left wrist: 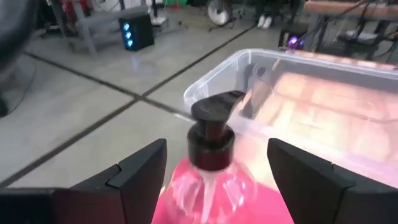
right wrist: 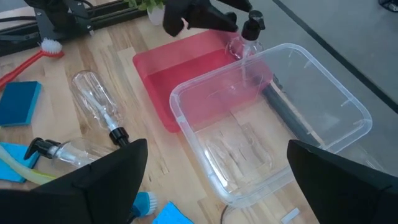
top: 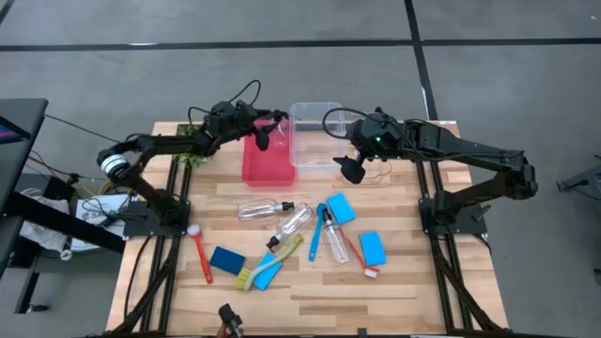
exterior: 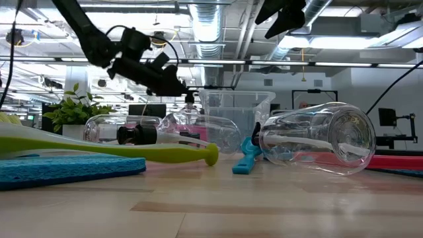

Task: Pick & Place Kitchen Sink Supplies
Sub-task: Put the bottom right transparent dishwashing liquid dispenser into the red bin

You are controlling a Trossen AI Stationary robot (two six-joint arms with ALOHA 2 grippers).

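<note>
I had the left hand [top: 264,137] reaching in from nine o'clock, forearm stretched across the far edge of the table [top: 310,291], its fingers [left wrist: 134,171] spread wide either side of a small clear bottle [left wrist: 211,168]. That bottle stood upright with its black pump cap [left wrist: 211,127] between the fingers; I could not tell whether either finger touched it. It sat over the far end of the red tray [top: 268,164].

The right hand [top: 354,171] came in from three o'clock, elbow bent, poised above the clear bin [top: 315,136], fingers [right wrist: 102,180] wide and empty.

Nearest me lay the remaining supplies, all flat on the table. At seven o'clock were a blue sponge [top: 226,260], a yellow-green brush [top: 272,258] and a red brush [top: 202,253]. Toward the centre lay two clear bottles on their sides, one [top: 261,208] with its black cap pointing to three o'clock, the other [top: 293,223] angled beside it. At five o'clock were a third bottle [top: 335,239], a blue brush [top: 319,233] and two more blue sponges [top: 340,208] [top: 372,248]. Beyond them, at twelve o'clock, the tray and bin sat side by side, touching.
</note>
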